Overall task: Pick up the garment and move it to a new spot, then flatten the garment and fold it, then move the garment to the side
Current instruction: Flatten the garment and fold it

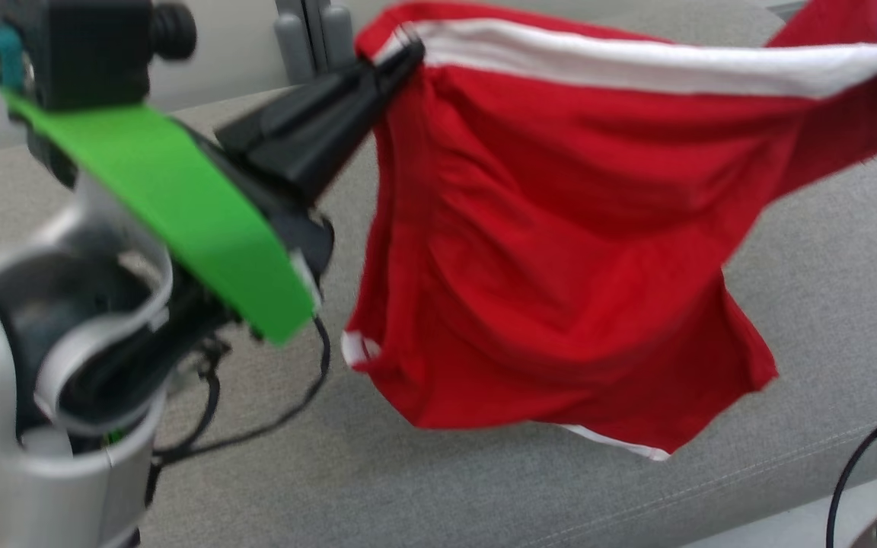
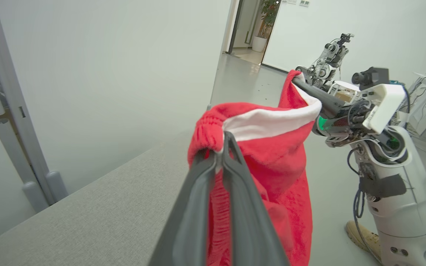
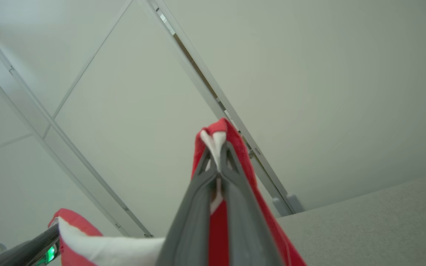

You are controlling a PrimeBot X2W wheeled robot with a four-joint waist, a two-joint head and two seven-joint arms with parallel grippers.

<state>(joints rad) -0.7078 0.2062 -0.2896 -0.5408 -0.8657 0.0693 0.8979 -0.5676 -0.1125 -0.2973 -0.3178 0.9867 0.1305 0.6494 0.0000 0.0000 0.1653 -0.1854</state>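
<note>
Both jaws are clamped on a side stripe of the red shorts (image 1: 560, 228), left gripper (image 1: 406, 52) at the waistband and right gripper (image 3: 218, 157) at the leg hem, so I hold them stretched above the grey table (image 1: 827, 320). Pickup looks done; placing, flattening, folding and moving aside are left.

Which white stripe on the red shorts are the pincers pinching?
The wide top stripe of the shorts, held by the left pincer and right pincer. The thin bottom stripe hangs free.
</note>
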